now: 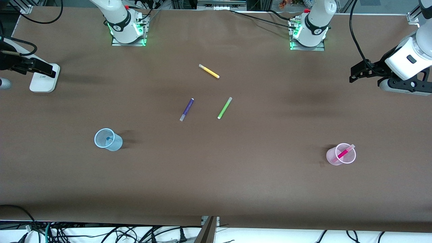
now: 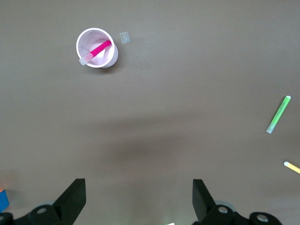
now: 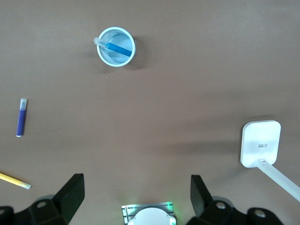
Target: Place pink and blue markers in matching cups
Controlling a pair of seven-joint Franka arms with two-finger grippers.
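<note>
The pink marker (image 1: 344,153) stands tilted in the pale pink cup (image 1: 332,158) toward the left arm's end; the left wrist view shows the marker (image 2: 99,48) and cup (image 2: 112,60). The blue marker (image 1: 108,139) lies inside the pale blue cup (image 1: 115,144) toward the right arm's end; the right wrist view shows the marker (image 3: 119,49) and cup (image 3: 104,58). My left gripper (image 1: 354,73) (image 2: 139,197) is open and empty, high over bare table. My right gripper (image 1: 40,69) (image 3: 136,194) is open and empty, also high up.
A purple marker (image 1: 186,109), a lime-green marker (image 1: 224,108) and a yellow marker (image 1: 209,71) lie loose mid-table between the cups and the bases. A white base plate (image 1: 44,81) sits at the right arm's end.
</note>
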